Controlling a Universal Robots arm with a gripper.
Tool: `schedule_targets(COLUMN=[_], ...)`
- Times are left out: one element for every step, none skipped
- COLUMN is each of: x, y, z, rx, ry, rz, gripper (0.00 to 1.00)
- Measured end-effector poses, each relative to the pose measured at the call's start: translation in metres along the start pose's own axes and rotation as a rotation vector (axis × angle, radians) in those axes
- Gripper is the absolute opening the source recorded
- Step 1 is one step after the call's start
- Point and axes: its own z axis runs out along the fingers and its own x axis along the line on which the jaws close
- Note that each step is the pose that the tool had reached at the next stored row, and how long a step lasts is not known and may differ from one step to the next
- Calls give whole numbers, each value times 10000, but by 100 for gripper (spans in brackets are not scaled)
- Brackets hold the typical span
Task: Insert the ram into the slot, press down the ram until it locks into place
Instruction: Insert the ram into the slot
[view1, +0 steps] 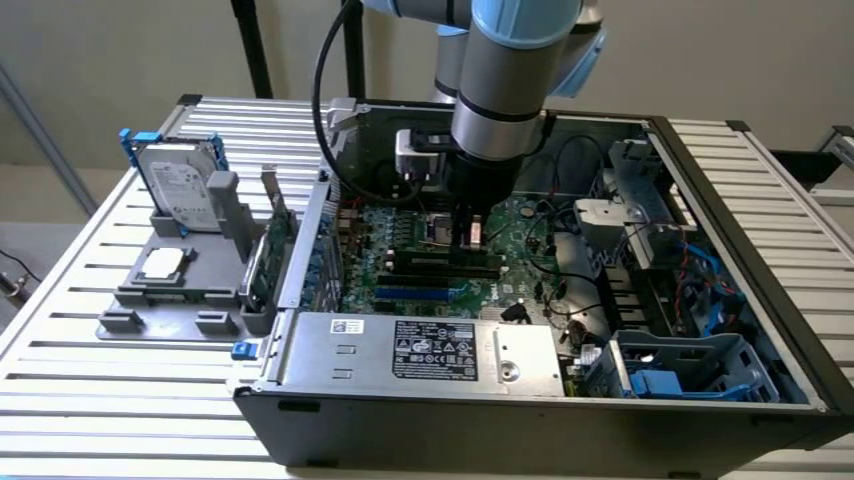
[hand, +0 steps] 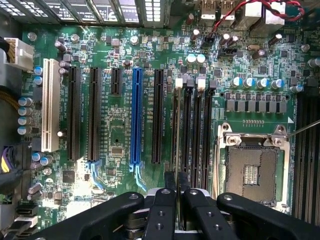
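My gripper (view1: 467, 238) reaches down into the open computer case, just above the motherboard (view1: 521, 225). In the wrist view its two black fingers (hand: 170, 186) stand close together, shut on the ram (hand: 176, 159). The ram is seen edge-on as a thin strip running away from the fingertips. It lines up with the outermost of several parallel black memory slots (hand: 187, 131), the one nearest the blue slot (hand: 136, 117). White latches (hand: 179, 83) mark the slots' far ends. From the exterior view the black slots (view1: 441, 263) lie right under the fingers.
The CPU socket (hand: 252, 170) sits beside the memory slots. A power supply (view1: 414, 350) fills the case's near side, and a drive cage with cables (view1: 694, 365) is on the exterior view's right. Outside the case, a grey fixture (view1: 167, 290) holds a hard drive (view1: 180, 190) and a green card (view1: 276, 250).
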Motion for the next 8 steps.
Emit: schedule_targets(x=[0,0,0,0,0,-1,-4,-10], y=[1,1,1,1,1,1,1,1], z=[3,5,9,11,13,15,17,18], rx=[0,0,0,-1,-1,-1,0,1], ry=[0,2,1,2,4,4,1,-1], rz=[0,-1,-1,-1,2,5,9,16], gripper=[13,13,13,13,13,13,13,13])
